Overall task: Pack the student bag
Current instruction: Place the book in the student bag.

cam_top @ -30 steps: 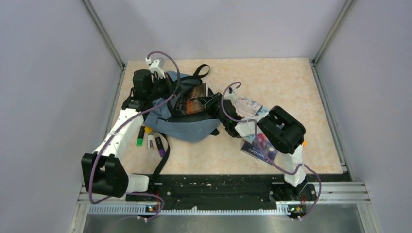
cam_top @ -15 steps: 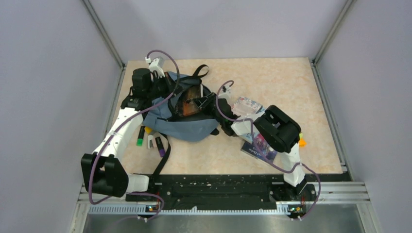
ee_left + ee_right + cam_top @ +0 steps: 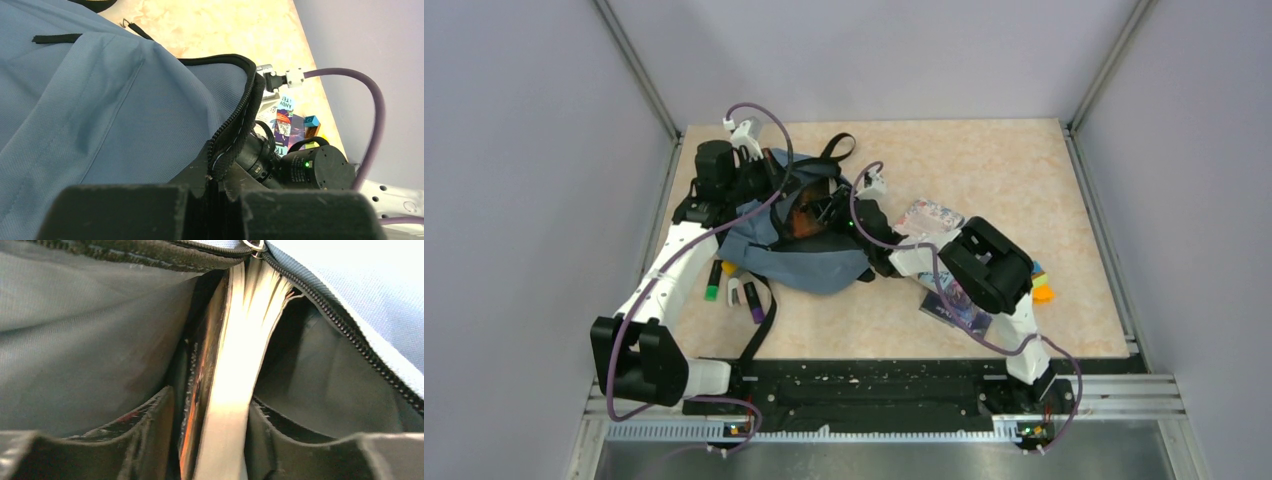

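The large, soft grey-blue fabric student bag (image 3: 809, 265) lies on the far left part of the beige marbled surface (image 3: 1004, 170). Its black arched zipper (image 3: 235, 130) is undone and the mouth gapes toward the right. One black strap (image 3: 759, 330) trails toward the near edge.

The left hand (image 3: 215, 196) has its fingers together, pinching the zipper edge of the bag's opening. The right hand (image 3: 212, 400) reaches inside the mouth and is opening around a thick book (image 3: 232, 385) with a dark orange-brown cover and cream page edges. The book stands on edge within the grey lining, with a black finger (image 3: 145, 435) on each side.

Just beside the bag, on its near left, lie a green-capped marker (image 3: 711, 292), a purple-capped marker (image 3: 753, 303) and a yellow-tipped one (image 3: 727, 268).

To the right of the bag a clear printed plastic packet (image 3: 927, 215) rests on the surface. A flat booklet with a purple cover (image 3: 949, 300) lies partly under the right arm. Further right sit a small orange piece (image 3: 1043, 294) and a blue block (image 3: 311, 120), close together.
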Controlling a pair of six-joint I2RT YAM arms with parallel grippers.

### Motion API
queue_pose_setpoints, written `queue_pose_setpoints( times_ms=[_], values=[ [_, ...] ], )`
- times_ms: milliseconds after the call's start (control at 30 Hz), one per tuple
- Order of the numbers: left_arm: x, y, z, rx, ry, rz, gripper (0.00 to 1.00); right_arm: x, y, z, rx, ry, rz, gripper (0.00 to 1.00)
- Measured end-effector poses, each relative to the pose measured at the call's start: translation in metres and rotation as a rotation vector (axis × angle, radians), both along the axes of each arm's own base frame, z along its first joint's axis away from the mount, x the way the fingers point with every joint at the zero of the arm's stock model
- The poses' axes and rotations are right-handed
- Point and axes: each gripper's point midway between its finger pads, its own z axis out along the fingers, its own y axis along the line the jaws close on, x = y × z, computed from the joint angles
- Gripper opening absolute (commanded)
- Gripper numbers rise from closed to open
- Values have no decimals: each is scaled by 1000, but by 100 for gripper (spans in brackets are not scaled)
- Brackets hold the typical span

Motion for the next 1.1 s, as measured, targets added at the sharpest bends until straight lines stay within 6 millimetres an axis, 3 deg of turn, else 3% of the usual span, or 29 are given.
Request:
queue_pose_setpoints(
  times_ms=[100, 200, 300, 500, 633, 833, 967, 1100],
  values=[
    [0, 1, 0, 2, 1, 4, 0, -3, -9, -1, -70, -25, -4, 61],
    [1, 2, -2, 10, 4, 11, 0, -11, -21, 12, -125, -68, -2, 70],
    [2, 4, -3, 20, 5, 22, 0, -22, -31, 43, -165, -143, -4, 73],
    [3, 10, -7, 59, 13, 48, 0, -70, -55, 139, -162, -339, -4, 78],
    [4, 14, -7, 83, 13, 67, 0, -91, -93, 161, -264, -408, -27, 90],
    [2, 18, -9, 103, 18, 82, 0, -95, -148, 156, -513, -417, 13, 90],
    [-1, 20, -9, 114, 20, 88, 0, -91, -184, 124, -725, -364, 63, 90],
    [-5, 23, -5, 127, 6, 94, 0, -104, -194, 83, -905, -325, 182, 90]
  ],
)
